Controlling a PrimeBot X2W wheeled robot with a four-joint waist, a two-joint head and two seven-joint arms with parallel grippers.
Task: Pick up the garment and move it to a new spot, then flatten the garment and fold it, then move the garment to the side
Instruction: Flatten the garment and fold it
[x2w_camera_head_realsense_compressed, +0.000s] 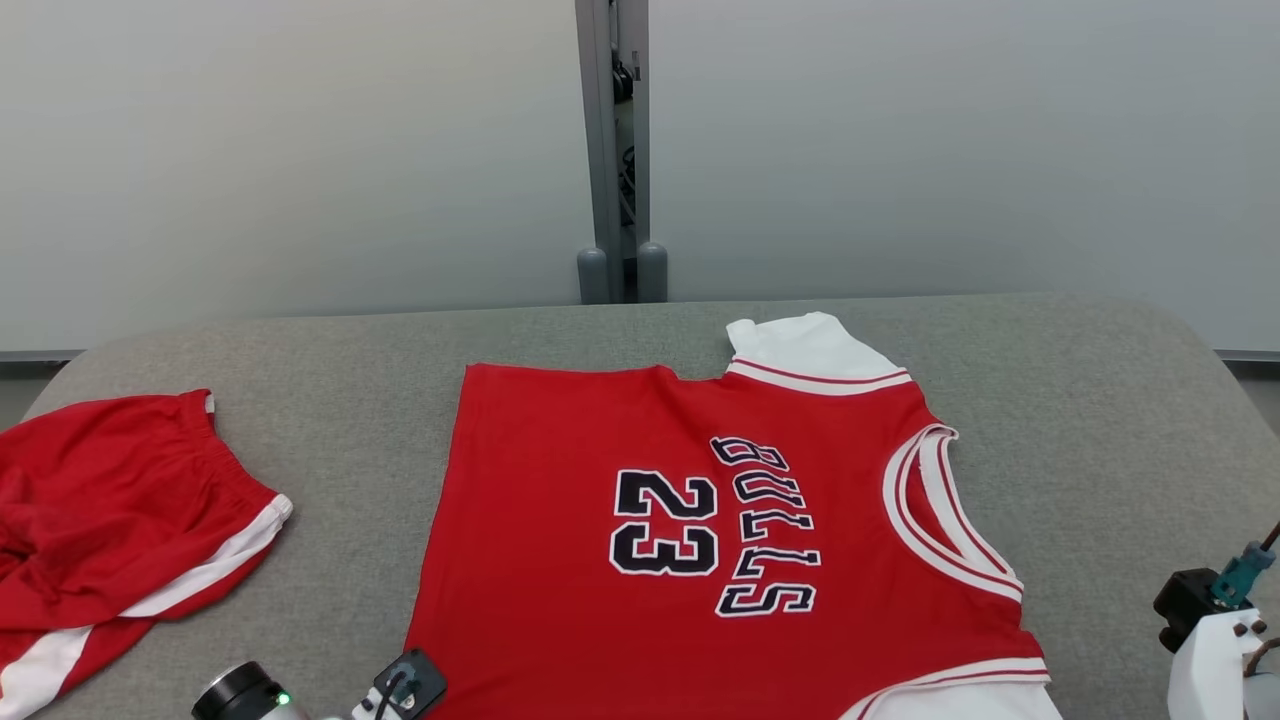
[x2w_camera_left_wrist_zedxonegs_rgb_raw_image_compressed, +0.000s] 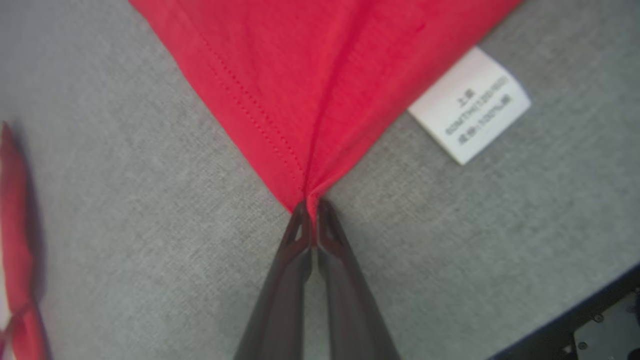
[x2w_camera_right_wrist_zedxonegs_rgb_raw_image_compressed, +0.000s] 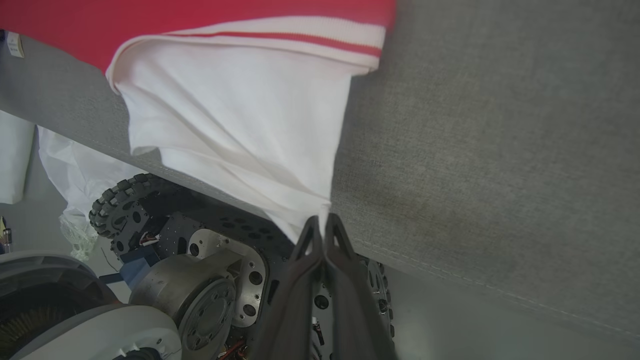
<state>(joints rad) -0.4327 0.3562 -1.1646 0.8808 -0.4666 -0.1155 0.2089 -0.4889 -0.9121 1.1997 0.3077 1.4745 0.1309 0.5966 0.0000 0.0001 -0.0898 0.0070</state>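
Left wrist view: our left jaws clench a corner of the red jersey (x2w_camera_left_wrist_zedxonegs_rgb_raw_image_compressed: 310, 75); right jaws, out of view, pinch its white sleeve (x2w_camera_right_wrist_zedxonegs_rgb_raw_image_compressed: 240, 125). It lies flat on the grey woven worktop (x2w_camera_head_realsense_compressed: 330, 400), toward 12 o'clock.

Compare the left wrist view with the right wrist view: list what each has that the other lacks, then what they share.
Left wrist view, not the right: the left claw shut on a red hem corner of the jersey, and a sliver of the red shorts at the edge. Right wrist view, not the left: the right claw shut on the white sleeve, stretched past the edge of the table, with the robot's wheeled base beyond. Both: the red jersey lying on the grey table.
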